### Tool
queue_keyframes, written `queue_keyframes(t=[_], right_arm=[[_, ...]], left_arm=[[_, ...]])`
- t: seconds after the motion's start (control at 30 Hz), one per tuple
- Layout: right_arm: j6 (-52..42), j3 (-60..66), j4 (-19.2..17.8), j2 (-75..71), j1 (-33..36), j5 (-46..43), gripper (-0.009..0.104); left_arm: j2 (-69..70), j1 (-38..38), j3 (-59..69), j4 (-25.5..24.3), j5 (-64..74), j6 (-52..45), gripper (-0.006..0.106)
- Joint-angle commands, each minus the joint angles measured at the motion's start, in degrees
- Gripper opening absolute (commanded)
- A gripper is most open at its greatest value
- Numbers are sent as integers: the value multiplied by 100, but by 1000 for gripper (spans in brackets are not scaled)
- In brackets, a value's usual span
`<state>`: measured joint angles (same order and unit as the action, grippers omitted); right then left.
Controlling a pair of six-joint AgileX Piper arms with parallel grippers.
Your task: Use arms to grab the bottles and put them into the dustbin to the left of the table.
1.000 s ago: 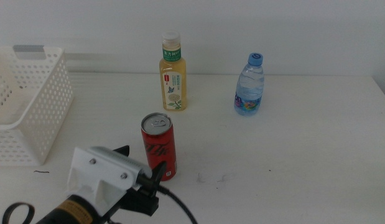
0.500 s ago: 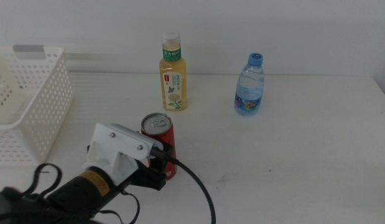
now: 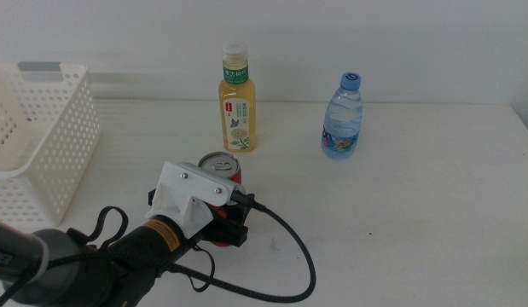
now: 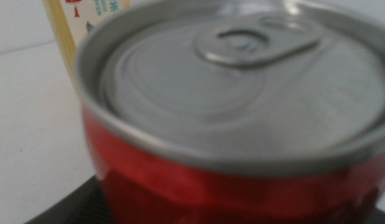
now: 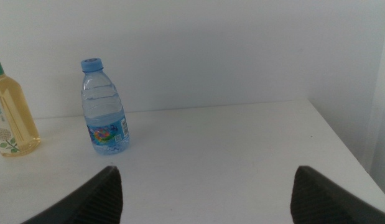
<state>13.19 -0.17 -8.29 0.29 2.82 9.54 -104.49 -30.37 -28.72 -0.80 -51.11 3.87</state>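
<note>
Far left on the plain white bench (image 3: pixel 417 213) stands the white perforated plastic dustbin (image 3: pixel 42 145) with a grey strip on its rim, nothing visible inside it from here. Next across, the dark-grey left arm (image 3: pixel 93 269) with its white wrist block reaches in from the lower left, and the left gripper (image 3: pixel 223 228) sits right at the red cola can (image 3: pixel 219 170) with the silver pull-tab top. The wrist view is filled by that can (image 4: pixel 236 118), its lid huge and blurred, a dark strip just below it. The jaws are open, not clenched; the wrist block partly hides them from above and the close-up shows them only as dark edges by the can. The can stands upright on the bench, near the front, well apart from the dustbin.

Behind the can stands the yellow tea bottle (image 3: pixel 236 102) with white cap and green label, upright and untouched. Further right, the small clear water bottle (image 3: pixel 342 117) with a blue cap, also upright. The right gripper (image 5: pixel 204 186) waits off to the right, out of the overhead view, its jaws spread wide on nothing, looking across at the water bottle (image 5: pixel 105 109).

So the step in hand looks like the grasp on the can, the first of three items. Next it calls for a firm squeeze around the can's body, a clean lift, then a carry leftward over the dustbin rim before letting go.
</note>
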Motion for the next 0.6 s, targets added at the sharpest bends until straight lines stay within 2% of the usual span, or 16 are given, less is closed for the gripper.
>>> queue_keyframes(t=[0.0, 0.43, 0.53, 0.57], right_arm=[[-13, 17, -40, -29, -34, -44, 83], [-13, 17, -40, -29, -34, -44, 83], [-13, 17, -40, -29, -34, -44, 83], [-13, 17, -40, -29, -34, -44, 83]], left_arm=[[-95, 3, -111, 35, -52, 69, 86], [-342, 3, -132, 47, -54, 97, 86], [-342, 38, -132, -25, 110, 49, 70], [-196, 122, -121, -353, 310, 71, 36]])
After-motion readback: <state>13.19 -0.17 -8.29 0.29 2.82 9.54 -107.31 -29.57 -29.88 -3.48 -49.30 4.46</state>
